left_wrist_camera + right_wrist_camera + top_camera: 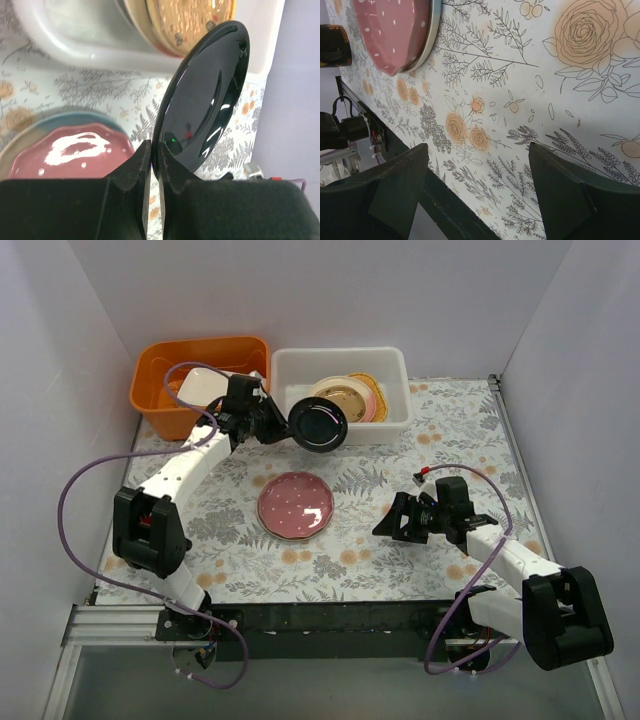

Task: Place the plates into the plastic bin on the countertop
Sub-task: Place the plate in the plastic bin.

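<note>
My left gripper (283, 424) is shut on the rim of the small black plate (318, 424), held tilted in the air at the front wall of the white plastic bin (290, 365); the wrist view shows the plate (205, 95) pinched between my fingers (135, 165). The bin holds several plates, an orange woven-look one (345, 397) at the back. The pink dotted plate (296, 505) lies on a light-rimmed plate on the countertop (450, 430). It also shows in the right wrist view (390, 30). My right gripper (385, 525) is open and empty, low over the countertop right of the pink plate.
An orange tub (160, 375) with a white dish (205, 385) inside stands left of the bin. White walls close in the left, back and right. A black rail (330, 615) runs along the near table edge.
</note>
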Robot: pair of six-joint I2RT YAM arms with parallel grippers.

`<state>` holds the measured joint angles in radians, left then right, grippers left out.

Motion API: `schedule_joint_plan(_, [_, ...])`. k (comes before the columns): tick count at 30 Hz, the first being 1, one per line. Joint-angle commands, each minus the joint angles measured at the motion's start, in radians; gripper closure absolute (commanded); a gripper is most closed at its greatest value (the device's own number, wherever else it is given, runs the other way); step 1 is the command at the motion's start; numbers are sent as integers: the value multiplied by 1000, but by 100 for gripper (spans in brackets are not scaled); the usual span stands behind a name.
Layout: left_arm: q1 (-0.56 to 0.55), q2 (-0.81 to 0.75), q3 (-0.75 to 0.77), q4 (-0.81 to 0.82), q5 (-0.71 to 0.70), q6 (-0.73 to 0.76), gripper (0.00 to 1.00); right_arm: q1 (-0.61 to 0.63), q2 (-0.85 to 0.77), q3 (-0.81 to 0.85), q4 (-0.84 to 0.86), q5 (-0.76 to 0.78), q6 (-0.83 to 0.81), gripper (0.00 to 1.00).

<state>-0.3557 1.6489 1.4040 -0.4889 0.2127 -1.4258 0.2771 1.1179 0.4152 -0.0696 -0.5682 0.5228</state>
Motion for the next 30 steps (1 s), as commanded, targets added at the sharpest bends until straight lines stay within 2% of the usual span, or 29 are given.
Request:
schedule_joint_plan(1, [-3, 55, 145, -25, 7, 36, 100, 5, 25, 0, 54, -25, 0, 12])
schedule_joint_plan(24, [-3, 459, 733, -154, 24, 56, 100, 7, 62, 25, 50, -19, -18, 12])
schedule_joint_plan(30, [-3, 500, 771, -151, 17, 48, 100, 7, 59, 30, 48, -25, -23, 12])
